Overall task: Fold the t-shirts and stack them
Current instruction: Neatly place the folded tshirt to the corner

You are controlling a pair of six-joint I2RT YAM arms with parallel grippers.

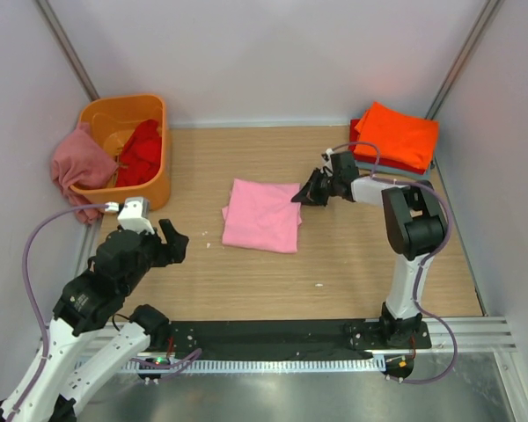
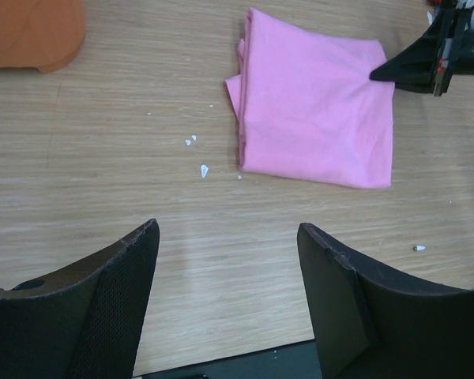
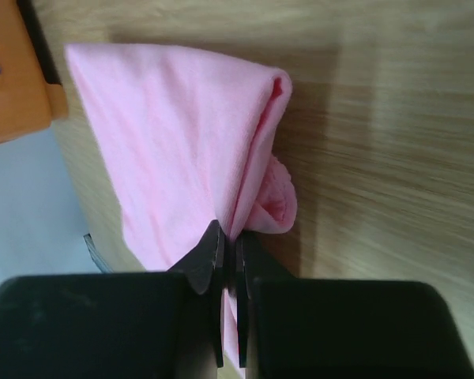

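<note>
Pink t-shirt, near-square, slightly askew

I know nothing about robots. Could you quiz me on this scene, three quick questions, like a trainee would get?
1. True or false: the right hand is pinching the pink shirt at its edge.
2. Fill in: the left hand holds nothing, and its fingers stand ____.
3. The orange shirt lies: A under the left hand; B in the far right corner; C on the pink shirt.
Key: 1 true; 2 open; 3 B.
</note>
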